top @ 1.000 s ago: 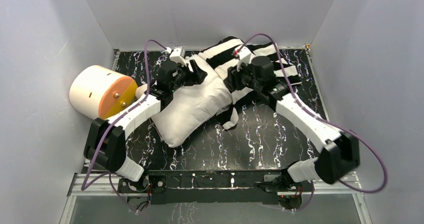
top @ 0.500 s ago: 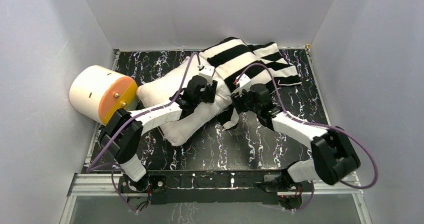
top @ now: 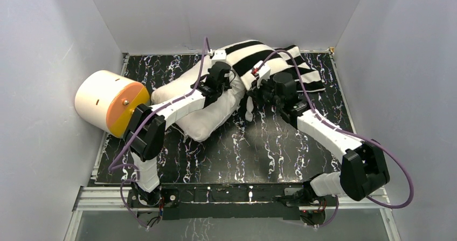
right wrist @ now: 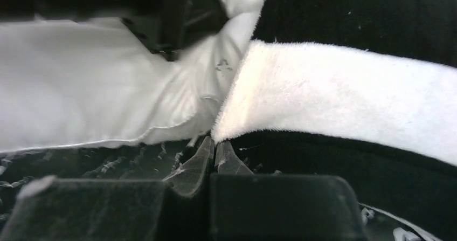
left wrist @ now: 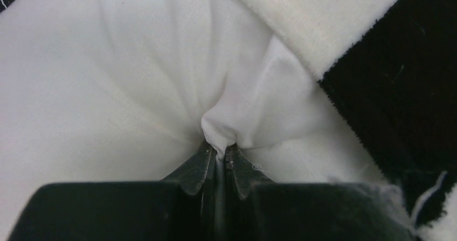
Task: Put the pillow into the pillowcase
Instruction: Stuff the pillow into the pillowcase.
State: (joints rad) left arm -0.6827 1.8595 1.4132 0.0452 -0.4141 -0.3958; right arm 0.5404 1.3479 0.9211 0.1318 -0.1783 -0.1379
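New: L gripper (left wrist: 217, 163) pinch on pillow (left wrist: 108, 79)

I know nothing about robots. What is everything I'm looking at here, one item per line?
pillow: one, plain white, middle-left of the tabletop, its far end meeting the pillowcase.
pillowcase: one, black and white stripes, far side, right of centre.
cylinder: one, cream with an orange face, against the left wall.
tabletop: one, black with white veins, under it all.
walls: three, pale grey, left, back and right.
left arm: one, white and black, lying across the pillow.
right arm: one, white and black, reaching to the pillowcase.
left fingers: two, dark, pinching pillow fabric.
right fingers: two, dark, shut at the pillowcase's edge.
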